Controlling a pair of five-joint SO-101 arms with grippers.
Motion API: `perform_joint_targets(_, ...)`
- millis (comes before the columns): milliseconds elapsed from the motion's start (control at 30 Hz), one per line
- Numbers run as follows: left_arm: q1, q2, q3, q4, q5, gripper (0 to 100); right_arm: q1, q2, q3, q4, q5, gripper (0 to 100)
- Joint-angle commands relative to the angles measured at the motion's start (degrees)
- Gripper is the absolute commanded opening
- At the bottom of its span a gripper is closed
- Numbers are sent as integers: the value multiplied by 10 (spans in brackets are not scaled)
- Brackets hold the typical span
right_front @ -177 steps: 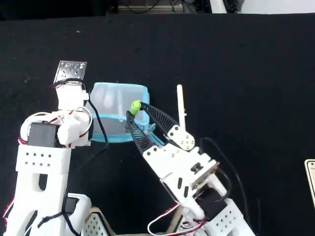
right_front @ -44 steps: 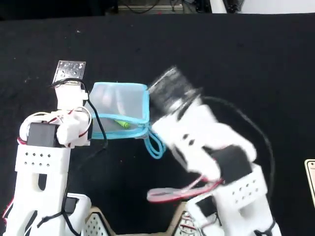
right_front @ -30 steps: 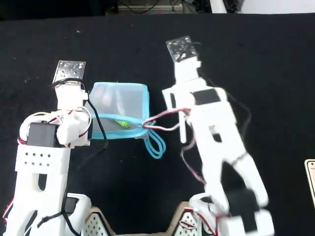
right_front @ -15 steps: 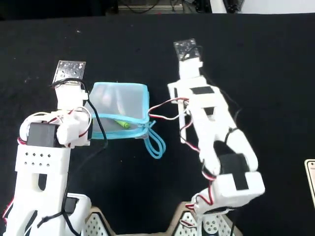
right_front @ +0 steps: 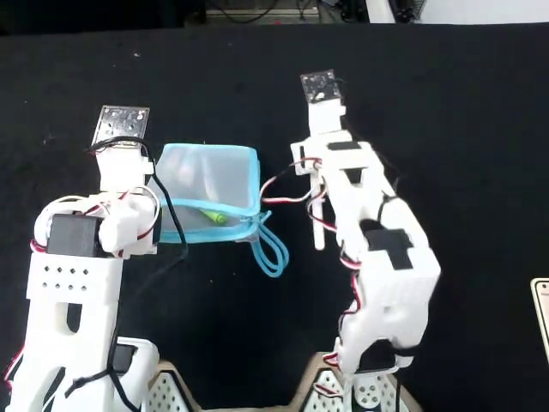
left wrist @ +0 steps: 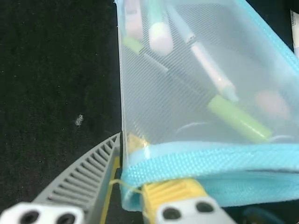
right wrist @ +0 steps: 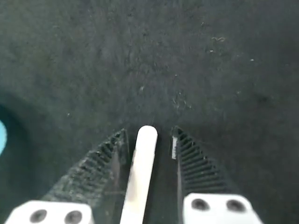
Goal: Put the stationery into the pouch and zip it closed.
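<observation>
— Access to the pouch (right_front: 210, 184)?
— Restricted. The left gripper (left wrist: 128, 144) clamps one corner, and its arm (right_front: 77, 257) stands along the left side. A blue loop (right_front: 271, 249) lies off the near right corner.
— To the right?
— A narrow strip of table (right_front: 463, 129), then a white pen (right wrist: 140, 177) lying between the spread fingers of the right gripper (right wrist: 148, 135), with a slight gap each side. Past that arm, a wide stretch of black table runs to a card (right_front: 541, 309) at the edge.

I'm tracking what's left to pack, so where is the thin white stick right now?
In the high view the thin white stick lies on the black table right of the translucent blue pouch; the right tool straddles it, open.
</observation>
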Motion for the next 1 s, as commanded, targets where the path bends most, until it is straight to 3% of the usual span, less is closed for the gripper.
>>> perform_joint_targets(0,0,4,2,1,-3,30,8,8,-86,87,-2,54)
perform_joint_targets(33,0,4,2,1,-3,30,8,14,-103,113,-2,7)
perform_joint_targets(467,0,4,7,-4,-3,30,29,-2,-217,401,0,11)
perform_joint_targets(967,0,4,7,-4,-3,30,28,20,-259,480,-1,12)
